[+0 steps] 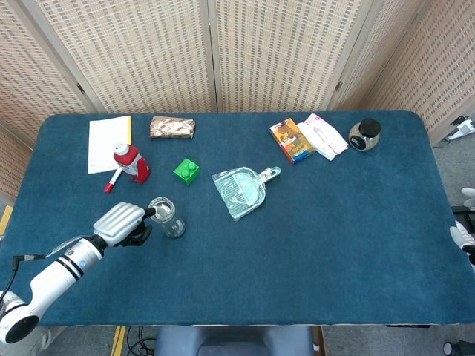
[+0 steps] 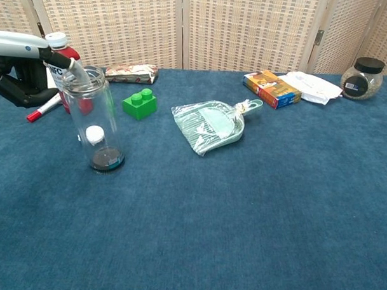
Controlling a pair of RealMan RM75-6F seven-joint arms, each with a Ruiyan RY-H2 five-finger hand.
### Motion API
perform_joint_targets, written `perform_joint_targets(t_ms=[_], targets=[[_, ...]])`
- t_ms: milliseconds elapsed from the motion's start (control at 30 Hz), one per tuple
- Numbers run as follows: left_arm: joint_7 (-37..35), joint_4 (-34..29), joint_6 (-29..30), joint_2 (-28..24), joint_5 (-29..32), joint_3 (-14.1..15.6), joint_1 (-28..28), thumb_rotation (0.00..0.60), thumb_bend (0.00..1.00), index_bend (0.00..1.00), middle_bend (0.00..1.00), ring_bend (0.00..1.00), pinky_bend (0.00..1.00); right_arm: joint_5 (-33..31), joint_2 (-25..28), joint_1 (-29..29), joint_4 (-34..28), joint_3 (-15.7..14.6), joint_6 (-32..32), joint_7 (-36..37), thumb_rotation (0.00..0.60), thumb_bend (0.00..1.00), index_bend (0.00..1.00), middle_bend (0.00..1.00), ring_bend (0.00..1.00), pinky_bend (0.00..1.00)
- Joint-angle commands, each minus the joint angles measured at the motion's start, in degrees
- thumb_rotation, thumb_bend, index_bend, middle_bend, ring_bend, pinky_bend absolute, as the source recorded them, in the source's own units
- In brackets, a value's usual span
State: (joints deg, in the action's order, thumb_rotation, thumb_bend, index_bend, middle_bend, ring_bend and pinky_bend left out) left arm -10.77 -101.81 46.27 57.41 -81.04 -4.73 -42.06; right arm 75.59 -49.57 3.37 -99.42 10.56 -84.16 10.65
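Item count, tabletop: eleven objects, one of each kind.

One clear glass jar (image 2: 95, 119), one red bottle (image 1: 131, 163), one red marker (image 1: 113, 182), one notepad (image 1: 108, 143), one patterned packet (image 1: 172, 127), one green brick (image 1: 186, 171), one bagged dustpan (image 1: 241, 190), one orange box (image 1: 291, 140), one white pouch (image 1: 323, 136), one black-lidded jar (image 1: 364, 134), one white cap.

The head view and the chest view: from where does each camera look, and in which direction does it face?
Head view: sits high above the near edge, looks steeply down on the whole blue table; shows the left arm and left hand at the glass jar, and a bit of white at the right edge that may be the right hand.
Chest view: sits low at the near edge, faces across the table toward the screens; shows only the left hand.
Both share the glass jar, green block, dustpan and left hand.
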Motion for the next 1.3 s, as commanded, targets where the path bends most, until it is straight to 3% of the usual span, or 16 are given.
perform_joint_targets(t_ms=[33, 200, 600, 767, 1000, 1100, 1300], targets=[[-0.08, -0.10, -0.09, -0.20, 0.10, 0.02, 0.04, 0.600, 0.66, 0.29, 1.00, 1.00, 1.00, -0.04, 0.00, 0.02, 0.00, 0.03, 0.02, -0.02, 0.600, 0.25, 0.26, 0.37, 0.24, 0.33], [0.11, -0.25, 0.41, -0.22, 0.13, -0.10, 0.25, 0.600, 0.66, 0.29, 1.00, 1.00, 1.00, -0.08, -0.05, 0.09, 0.04, 0.05, 0.15, -0.04, 0.600, 0.25, 0.26, 0.37, 0.24, 0.33], [-1.92, -0.37, 8.00, -1.33, 1.68, -2.24, 3.90, 0.600, 0.65, 0.27, 0.99, 0.95, 1.00, 0.08, -0.01, 0.01, 0.01, 0.03, 0.04, 0.10, 0.600, 0.25, 0.26, 0.37, 0.24, 0.33], [-0.71, -0.35, 12.06, -1.81, 4.30, -2.90, 6.63, 0.600, 0.64, 0.25, 0.90, 0.85, 1.00, 0.16, 0.09, 0.11, 0.14, -0.10, 0.45, 0.19, 0.600, 0.25, 0.26, 0.37, 0.24, 0.33], [3.33, -0.88, 16.91, -1.74, 9.40, -3.14, 10.59, 0.600, 0.59, 0.24, 0.67, 0.64, 1.00, 0.63, 0.26, 0.34, 0.45, -0.60, 1.51, 0.62, 0.600, 0.25, 0.26, 0.37, 0.24, 0.33], [5.76, -1.32, 18.61, -1.66, 11.26, -2.95, 12.09, 0.600, 0.56, 0.24, 0.58, 0.58, 0.90, 1.00, 0.24, 0.55, 0.72, -0.82, 2.01, 0.85, 0.600, 0.25, 0.26, 0.37, 0.24, 0.33], [9.74, -1.60, 20.81, -0.62, 13.42, -1.86, 14.69, 0.600, 0.52, 0.24, 0.40, 0.38, 0.56, 2.31, 0.07, 0.89, 1.43, -1.73, 3.20, 1.57, 0.600, 0.25, 0.26, 0.37, 0.24, 0.33]])
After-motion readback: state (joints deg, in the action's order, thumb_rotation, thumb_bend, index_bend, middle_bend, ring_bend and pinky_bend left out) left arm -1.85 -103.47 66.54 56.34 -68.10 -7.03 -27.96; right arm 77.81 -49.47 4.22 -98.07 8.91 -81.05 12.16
